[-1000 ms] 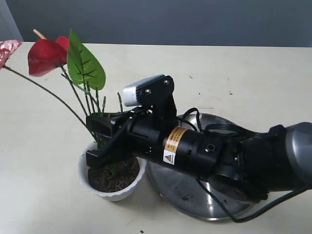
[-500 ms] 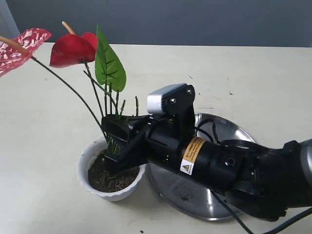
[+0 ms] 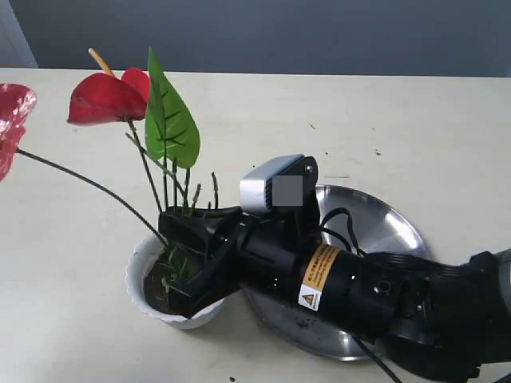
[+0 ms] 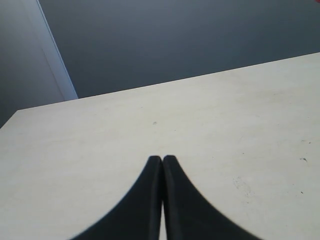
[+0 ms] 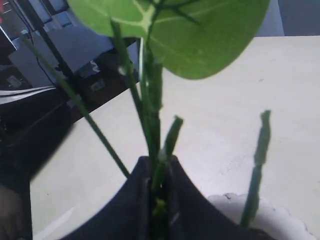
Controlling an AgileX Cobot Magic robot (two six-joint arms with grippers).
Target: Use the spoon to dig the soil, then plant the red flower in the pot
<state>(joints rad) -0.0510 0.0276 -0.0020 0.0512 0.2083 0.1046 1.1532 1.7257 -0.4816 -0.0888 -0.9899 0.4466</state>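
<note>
The red flower (image 3: 104,97), an artificial plant with a glossy red heart-shaped bloom, a broad green leaf and several thin green stems, stands at the left of the exterior view with its foot in the small white round pot (image 3: 136,275) with the wavy rim. Its long axis runs from the pot upward and leans toward the upper left. The bloom points left, the leaf tip points up, and one longer stem slants out to a pinkish bloom (image 3: 12,112) at the left edge.

The black right gripper (image 3: 177,247) reaches in from the lower right over the pot's rim. In the right wrist view its fingers are pressed together on the bunched stems just above the pot. Whether the stem ends sit in the dark brown crumbly soil (image 3: 160,291) is hidden by the fingers.

The round steel plate (image 3: 383,223) lies just right of the pot on the cream table (image 3: 399,120). The left gripper (image 4: 161,165) hangs over bare table, its jaws together on nothing.
</note>
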